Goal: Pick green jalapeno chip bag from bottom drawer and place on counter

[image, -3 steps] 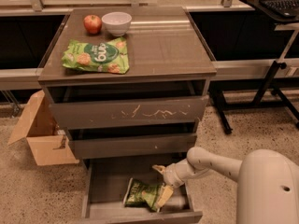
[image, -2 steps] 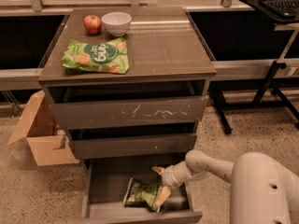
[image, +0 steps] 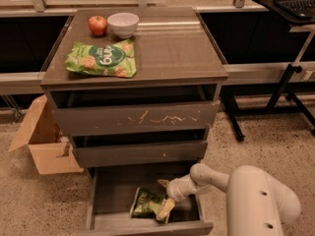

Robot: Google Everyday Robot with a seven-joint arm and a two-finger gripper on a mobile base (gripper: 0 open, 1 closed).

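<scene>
The green jalapeno chip bag [image: 145, 203], small, dark olive-green and wrinkled, lies on the floor of the open bottom drawer [image: 110, 195], right of its middle. My gripper [image: 165, 198] reaches into the drawer from the right on the white arm [image: 211, 178]. One pale fingertip [image: 165, 209] is above the bag's right edge and the other finger [image: 163, 183] sits above and behind the bag. The bag still lies on the drawer floor. The counter [image: 172, 43] is the cabinet's flat grey-brown top.
On the counter lie a larger bright green snack bag [image: 102, 58], a red apple [image: 98, 25] and a white bowl [image: 123, 23]. A cardboard box [image: 42, 141] stands left of the cabinet. A black desk frame [image: 285, 82] stands at the right.
The arm has moved left; my gripper has come down toward the bag in the drawer. The bag has not moved.
</scene>
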